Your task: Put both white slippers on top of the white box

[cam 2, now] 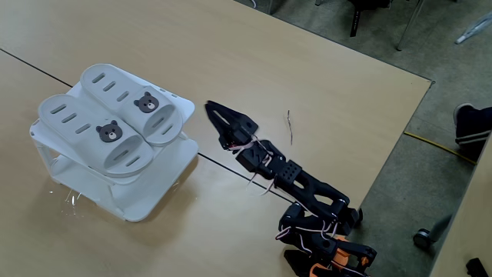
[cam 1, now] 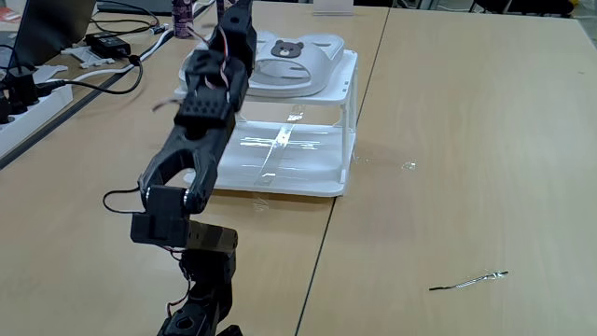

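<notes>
the arm base (cam 1: 201, 280) sits nearest the camera in a fixed view, on the table (cam 1: 466, 140). the gripper (cam 2: 217, 115) hangs just beside the white box (cam 2: 146, 201), jaws nearly together and holding nothing. both white slippers (cam 2: 115, 115) lie side by side on the box top, bear badges up. risk: a swing toward the box could knock the nearer slipper (cam 2: 146, 104) or shift the light stand.
</notes>
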{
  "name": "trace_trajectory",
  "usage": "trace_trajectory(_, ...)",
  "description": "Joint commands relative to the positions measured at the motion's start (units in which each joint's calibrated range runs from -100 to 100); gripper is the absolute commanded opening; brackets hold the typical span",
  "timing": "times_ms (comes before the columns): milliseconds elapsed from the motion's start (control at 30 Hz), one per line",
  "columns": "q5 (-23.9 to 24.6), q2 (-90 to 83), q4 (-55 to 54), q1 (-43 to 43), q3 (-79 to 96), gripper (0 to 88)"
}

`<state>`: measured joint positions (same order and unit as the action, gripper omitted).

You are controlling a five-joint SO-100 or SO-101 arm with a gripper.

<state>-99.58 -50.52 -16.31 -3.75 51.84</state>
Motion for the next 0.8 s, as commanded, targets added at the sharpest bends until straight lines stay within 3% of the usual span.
trace_trajectory(0, -0.4, -10.0, -45.0, -0.1, 13.5, 0.8)
trace_trajectory(67, -0.4, -17.6, -54.5, -0.4, 20.8, 0.8)
trace_trajectory(233, -0.4, -31.1, -58.4, -0.4, 31.3, 0.7)
trace_trajectory(433, -0.4, -41.5, -74.5, -0.4, 47.2, 0.8)
trace_trajectory(767, -0.4, -48.5, -80.2, -0.4, 47.1, 0.8)
